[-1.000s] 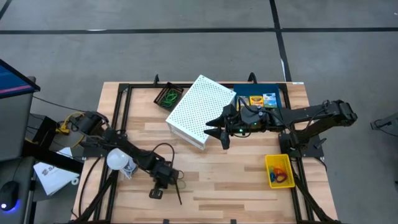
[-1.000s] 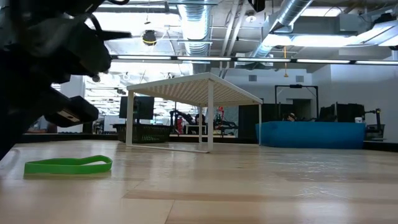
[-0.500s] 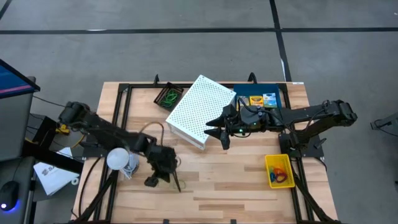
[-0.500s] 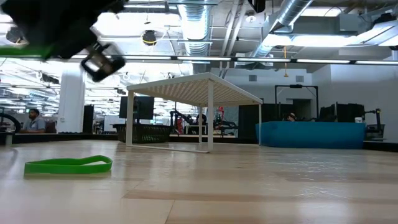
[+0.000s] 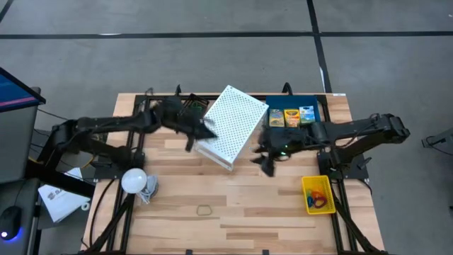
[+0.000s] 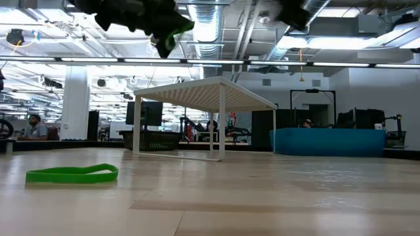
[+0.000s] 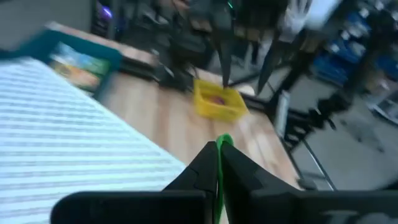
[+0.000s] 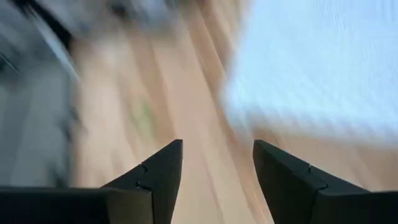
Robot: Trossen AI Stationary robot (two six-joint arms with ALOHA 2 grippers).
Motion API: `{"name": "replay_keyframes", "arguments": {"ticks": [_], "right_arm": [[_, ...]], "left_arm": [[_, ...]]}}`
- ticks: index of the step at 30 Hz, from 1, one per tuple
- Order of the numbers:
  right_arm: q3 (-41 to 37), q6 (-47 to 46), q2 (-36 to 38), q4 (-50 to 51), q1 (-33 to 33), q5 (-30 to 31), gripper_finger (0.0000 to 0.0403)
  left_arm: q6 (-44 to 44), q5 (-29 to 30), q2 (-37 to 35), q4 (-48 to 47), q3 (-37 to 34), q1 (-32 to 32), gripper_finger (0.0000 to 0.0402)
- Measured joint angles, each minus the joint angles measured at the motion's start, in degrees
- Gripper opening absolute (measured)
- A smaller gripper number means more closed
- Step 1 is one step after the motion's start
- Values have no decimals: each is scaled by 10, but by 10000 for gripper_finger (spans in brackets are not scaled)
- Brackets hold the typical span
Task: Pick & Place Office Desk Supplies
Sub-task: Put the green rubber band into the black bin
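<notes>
Pinching green rubber band (image 7: 219, 163), left tool (image 5: 202, 132) at white rack (image 5: 230, 124) edge; right tool (image 5: 265, 161) spread, empty, over bare wood.

The white rack (image 5: 228, 126) hides part of the black tray (image 5: 191, 109); the right wrist view is all blurry.

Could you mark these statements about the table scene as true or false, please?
1. The left gripper is shut on a green rubber band. True.
2. The right gripper holds a crayon pack. False: its jaws stand open with nothing between them.
3. The yellow tray sits near the table's right front corner. True.
4. The crayon packs lie in the yellow tray. False: they lie in the blue tray.
5. No rubber band is on the table. False: a green loop lies flat on the wood.
</notes>
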State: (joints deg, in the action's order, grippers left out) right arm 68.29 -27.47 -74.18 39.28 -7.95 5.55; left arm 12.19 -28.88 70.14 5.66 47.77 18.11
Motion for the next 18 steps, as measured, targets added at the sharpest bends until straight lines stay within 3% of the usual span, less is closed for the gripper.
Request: {"name": "replay_keyframes", "arguments": {"ticks": [3, 6, 9, 12, 18], "right_arm": [[-36, -22, 46, 119, -14, 3, 193], [-109, -77, 142, 104, -38, 3, 193], [-208, -154, 256, -6, -66, 26, 193], [-311, -188, 368, -180, -94, 97, 193], [-474, -113, 524, -434, -134, 233, 193]], "left_arm": [[-2, -40, -18, -6, 0, 53, 1], [-8, -50, -33, -16, 1, 92, 1], [-29, -5, -41, -62, 1, 123, 1], [-60, 52, -41, -109, 1, 146, 1], [-74, 192, -5, -151, 1, 199, 1]]}}
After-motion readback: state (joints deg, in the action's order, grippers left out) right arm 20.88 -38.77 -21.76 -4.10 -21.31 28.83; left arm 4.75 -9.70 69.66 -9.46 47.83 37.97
